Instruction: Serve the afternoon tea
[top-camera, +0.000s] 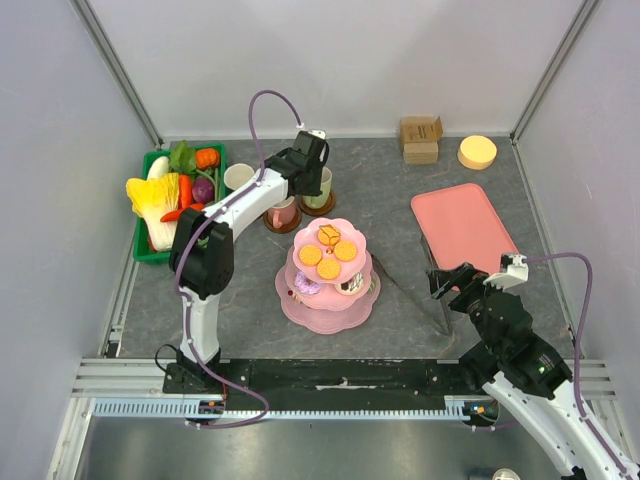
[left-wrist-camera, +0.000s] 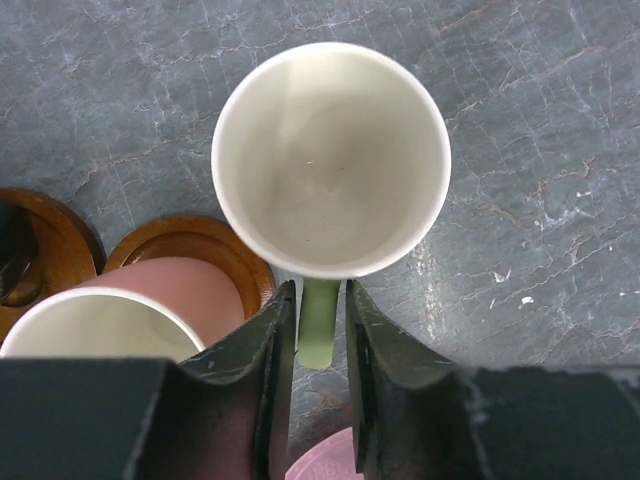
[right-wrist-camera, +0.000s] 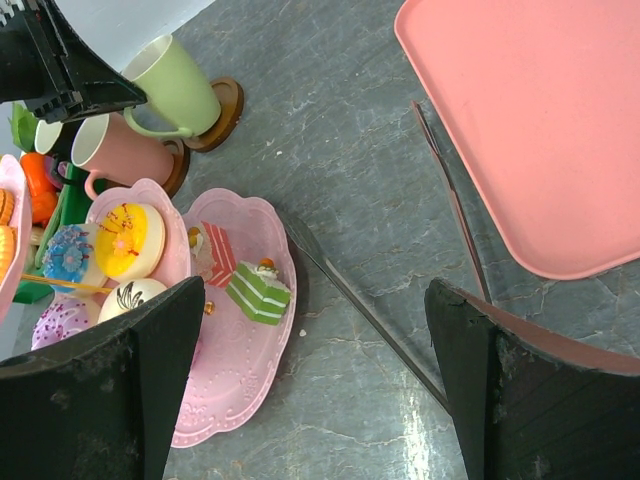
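Green mug (left-wrist-camera: 330, 160): on a brown saucer (right-wrist-camera: 228, 105) at the far side, next to the others
Left gripper (left-wrist-camera: 320, 300): fingers pinched on the green mug's handle (left-wrist-camera: 318, 325), one each side
Pink mug (right-wrist-camera: 125, 150): on its own saucer, just beside the green mug, stand side
Stand (right-wrist-camera: 240, 380): pink, mid-table, biscuits (top-camera: 328, 250) on top, cake (right-wrist-camera: 255, 285) on the bottom plate
Right gripper (right-wrist-camera: 315, 290): spread wide, holding nothing, over the table between stand and tray (right-wrist-camera: 540, 120)
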